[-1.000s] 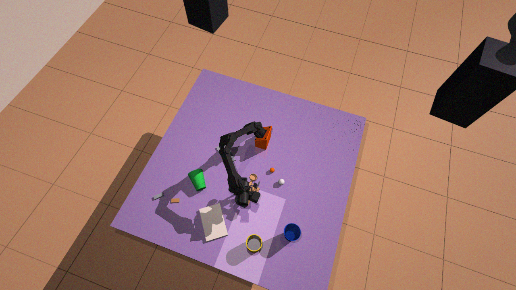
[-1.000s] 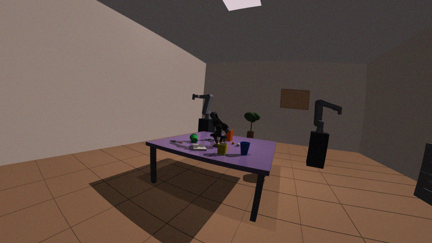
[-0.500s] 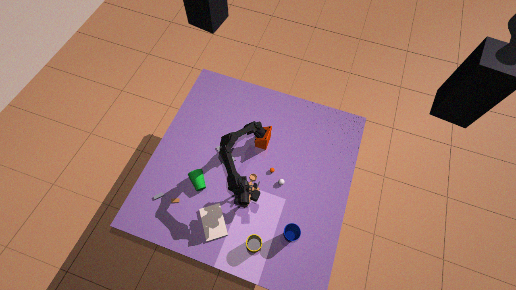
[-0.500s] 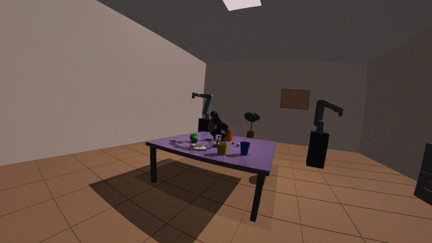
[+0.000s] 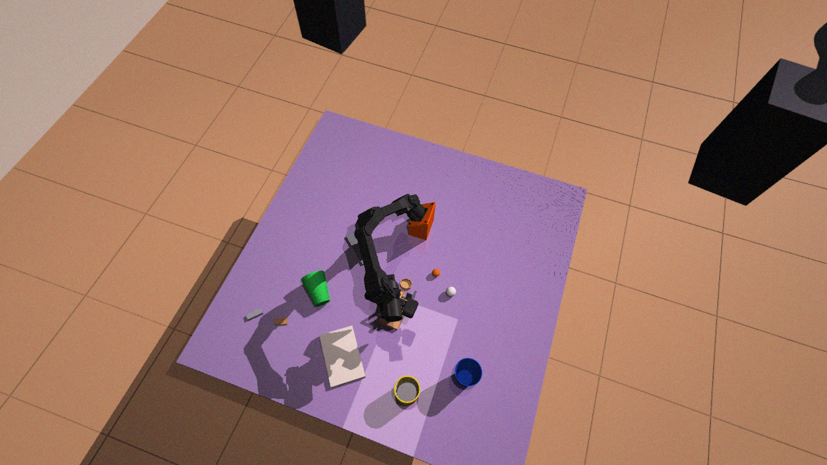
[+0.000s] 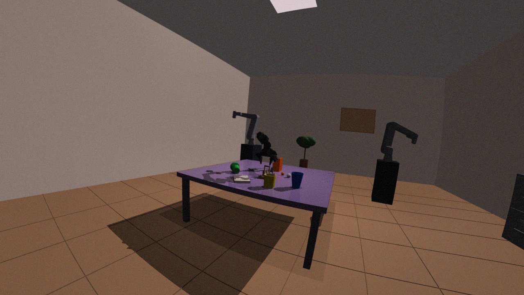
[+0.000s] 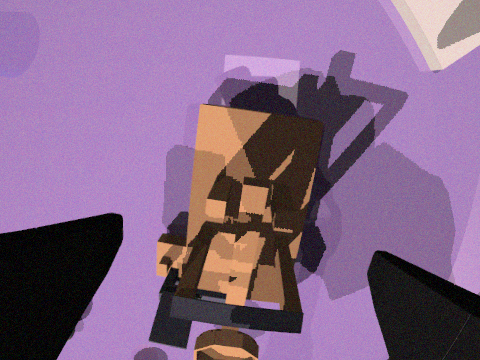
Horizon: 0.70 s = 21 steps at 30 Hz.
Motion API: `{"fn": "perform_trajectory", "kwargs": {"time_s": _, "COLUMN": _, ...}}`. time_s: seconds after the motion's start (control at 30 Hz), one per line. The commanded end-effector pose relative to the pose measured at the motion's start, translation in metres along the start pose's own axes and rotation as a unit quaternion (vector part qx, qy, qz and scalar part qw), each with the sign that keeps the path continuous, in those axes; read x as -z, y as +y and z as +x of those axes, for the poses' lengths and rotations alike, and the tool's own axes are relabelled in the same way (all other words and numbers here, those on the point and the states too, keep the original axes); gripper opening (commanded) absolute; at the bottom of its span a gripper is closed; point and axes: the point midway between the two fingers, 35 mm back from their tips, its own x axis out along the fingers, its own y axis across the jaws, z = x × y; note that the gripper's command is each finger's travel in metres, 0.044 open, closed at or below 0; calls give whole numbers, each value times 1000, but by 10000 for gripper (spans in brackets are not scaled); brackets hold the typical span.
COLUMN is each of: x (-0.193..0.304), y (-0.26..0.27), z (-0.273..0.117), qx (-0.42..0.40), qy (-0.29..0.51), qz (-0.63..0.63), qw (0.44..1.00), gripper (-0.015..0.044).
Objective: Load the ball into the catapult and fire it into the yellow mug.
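The tan catapult (image 5: 390, 325) (image 6: 261, 176) (image 7: 215, 130) stands on the purple table; its launch cup (image 5: 406, 283) (image 7: 226, 345) looks empty. My gripper (image 6: 265, 163) (image 7: 248, 248) is open and empty above the catapult, one finger on each side of it in the wrist view; the arm hides it in the top view. An orange ball (image 5: 435, 272) (image 6: 282, 173) and a larger white ball (image 5: 451, 292) (image 6: 288, 175) lie on the table beside the catapult. The yellow mug (image 5: 407, 390) (image 6: 269, 181) stands upright beyond the catapult's base end.
A blue cup (image 5: 468, 372) (image 6: 297, 179) stands beside the mug. A white slab (image 5: 347, 378) (image 6: 241, 179) lies left of it. A green cup (image 5: 316, 289) (image 6: 235, 167) lies on its side. An orange wedge (image 5: 420, 230) (image 6: 279, 164) stands by the arm's base. Small grey (image 5: 253, 314) and tan (image 5: 281, 321) pieces lie at left.
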Motion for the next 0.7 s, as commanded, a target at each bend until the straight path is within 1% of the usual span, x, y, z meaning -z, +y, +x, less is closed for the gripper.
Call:
{"fn": "perform_trajectory", "kwargs": {"time_s": 0.0, "x": 2, "y": -2, "z": 29, "qx": 2, "qy": 2, "qz": -1, "qw": 1000, "gripper": 440}}
{"fn": "perform_trajectory", "kwargs": {"time_s": 0.07, "x": 2, "y": -2, "z": 39, "qx": 2, "qy": 2, "qz": -1, "qw": 1000, "gripper": 440}}
{"fn": "perform_trajectory", "kwargs": {"time_s": 0.27, "x": 2, "y": -2, "z": 41, "qx": 2, "qy": 2, "qz": -1, "qw": 1000, "gripper": 440}}
{"fn": "perform_trajectory", "kwargs": {"time_s": 0.67, "x": 1, "y": -2, "z": 61, "qx": 2, "qy": 2, "qz": -1, "qw": 1000, "gripper": 440}}
